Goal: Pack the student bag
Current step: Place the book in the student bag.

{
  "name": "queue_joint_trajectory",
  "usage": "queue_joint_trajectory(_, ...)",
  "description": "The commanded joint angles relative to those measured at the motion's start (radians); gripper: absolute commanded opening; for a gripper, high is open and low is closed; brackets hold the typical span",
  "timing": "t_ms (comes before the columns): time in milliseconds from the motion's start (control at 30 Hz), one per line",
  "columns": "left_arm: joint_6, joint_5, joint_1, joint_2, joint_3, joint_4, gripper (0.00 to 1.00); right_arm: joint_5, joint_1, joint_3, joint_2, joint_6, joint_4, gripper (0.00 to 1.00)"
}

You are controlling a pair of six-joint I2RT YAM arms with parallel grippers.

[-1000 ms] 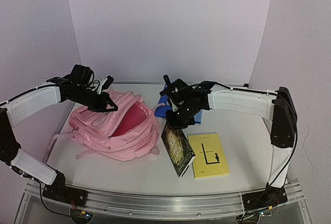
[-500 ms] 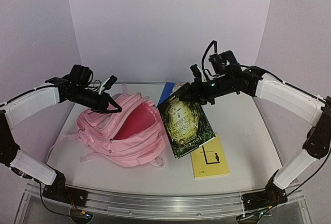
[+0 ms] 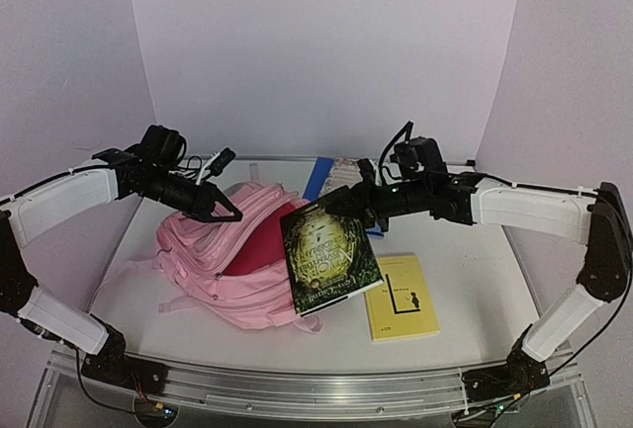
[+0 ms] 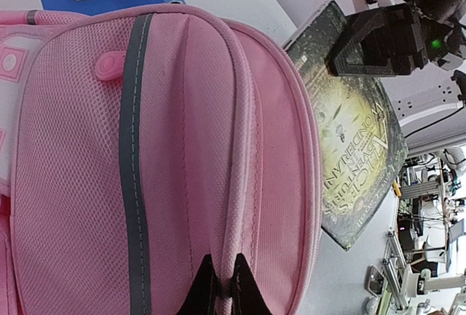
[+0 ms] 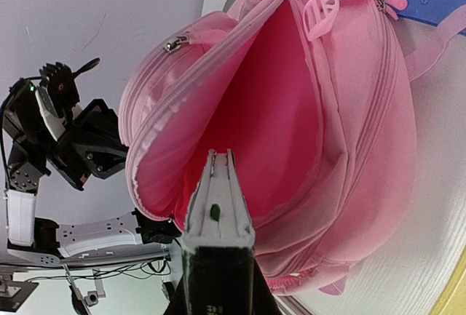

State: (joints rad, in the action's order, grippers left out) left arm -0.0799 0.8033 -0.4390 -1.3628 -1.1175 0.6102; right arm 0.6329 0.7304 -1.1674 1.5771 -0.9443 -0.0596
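Soft, even, pink-tinted light casts faint shadows beneath the student bag (image 3: pixel 198 250); the overhead view is slightly soft.

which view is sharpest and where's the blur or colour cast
Top external: soft, with a lilac cast on the walls; the green book title is barely readable. Left wrist: crisp on the student bag mesh. Right wrist: the book's near edge is dark, slightly soft.

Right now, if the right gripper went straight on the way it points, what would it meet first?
Probably the student bag: the green book held by the right gripper aims edge-first into its open mouth, so the book would touch the lining first. Depth is unclear.
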Motion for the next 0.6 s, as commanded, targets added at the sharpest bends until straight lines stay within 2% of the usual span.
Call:
queue_joint_trajectory(0,0.050,0.123,-0.021,0.021,-0.054,-0.094,0.00,-0.023,0.023,-0.013,0.036,-0.167,0.280,0.00)
queue_joint_trajectory(267,0.055,0.131,-0.050,0.014,-0.054,-0.087,0.00,-0.177,0.077,-0.064,0.182,-0.231,0.342,0.00)
queue_joint_trajectory(567,0.054,0.151,-0.061,-0.002,-0.057,-0.087,0.00,-0.363,0.136,-0.092,0.326,-0.358,0.549,0.00)
